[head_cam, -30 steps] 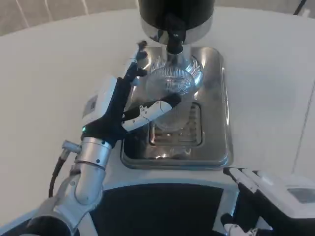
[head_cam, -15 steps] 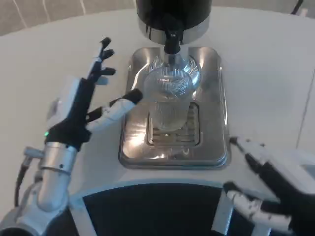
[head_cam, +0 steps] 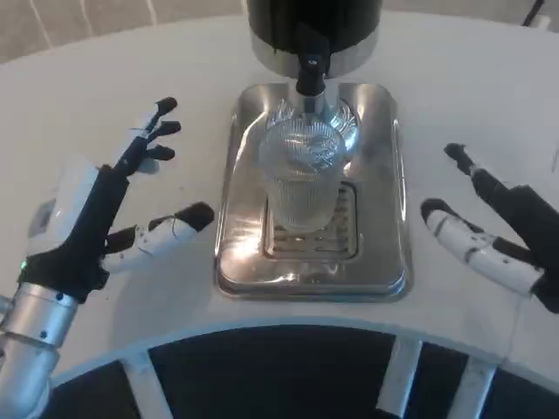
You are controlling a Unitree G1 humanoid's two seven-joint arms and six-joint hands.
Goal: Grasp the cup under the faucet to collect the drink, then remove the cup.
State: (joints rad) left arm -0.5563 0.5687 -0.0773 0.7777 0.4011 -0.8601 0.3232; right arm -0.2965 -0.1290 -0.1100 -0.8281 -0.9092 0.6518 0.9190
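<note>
The clear ribbed plastic cup (head_cam: pixel 301 179) stands upright on the grille of the shiny steel drip tray (head_cam: pixel 389 209), directly beneath the black faucet (head_cam: pixel 308 74) of the dark dispenser; it looks light, thin-walled and slick (likely to buckle if squeezed hard), so a gentle wrap around its mid-wall seems wisest. The left robot hand (head_cam: pixel 105 218) hovers left of the tray, fingers spread, holding nothing; the right robot hand (head_cam: pixel 489 231) rises right of the tray over the white tabletop (head_cam: pixel 105 78), likewise released.
</note>
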